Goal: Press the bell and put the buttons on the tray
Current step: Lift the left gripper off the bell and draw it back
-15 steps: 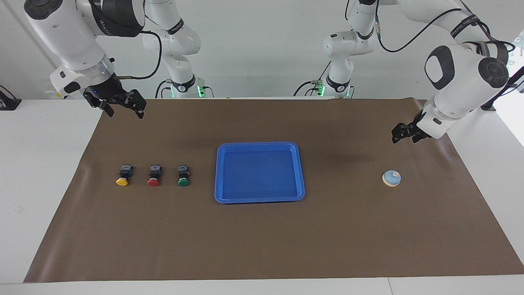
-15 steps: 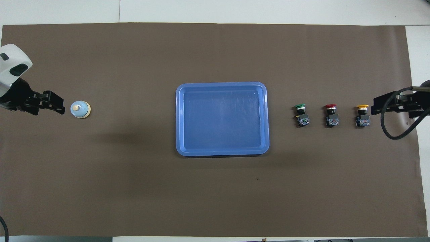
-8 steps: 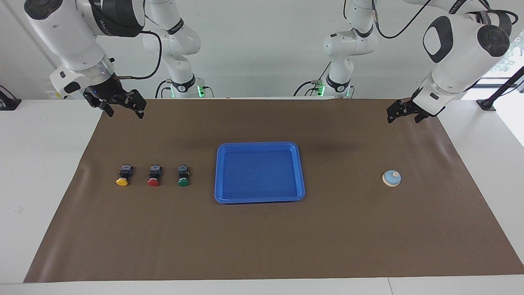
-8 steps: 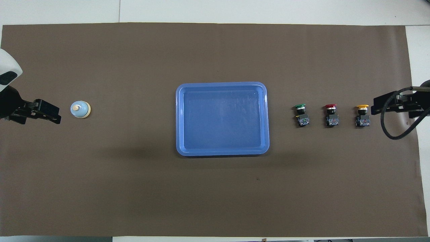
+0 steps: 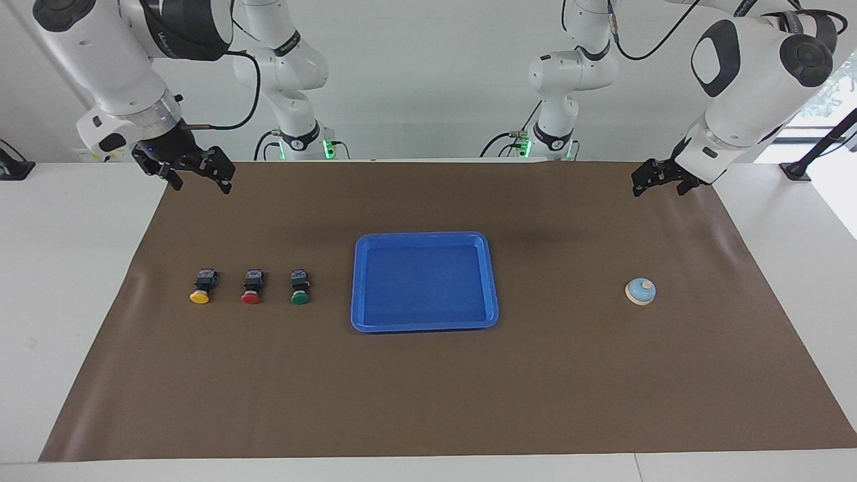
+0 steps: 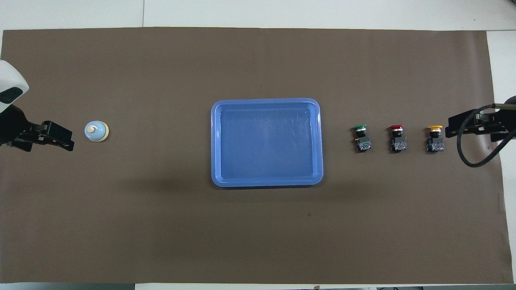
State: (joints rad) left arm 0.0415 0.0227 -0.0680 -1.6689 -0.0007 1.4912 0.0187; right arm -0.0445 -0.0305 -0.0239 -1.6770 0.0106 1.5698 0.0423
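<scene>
Plain brown mat (image 5: 428, 402) laid over a white table (image 5: 67, 281). Tray (image 5: 424, 325) bright blue, unpatterned. Bell (image 5: 641, 291): light blue dome, cream rim and knob. Three buttons with black bodies; caps yellow (image 5: 199, 297), red (image 5: 251, 298), green (image 5: 300, 298). Arms white with black bands; both grippers black.

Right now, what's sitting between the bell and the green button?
Only the blue tray lies between the bell and the green button, with bare brown mat either side of it. The overhead view shows the whole row plainly.
</scene>
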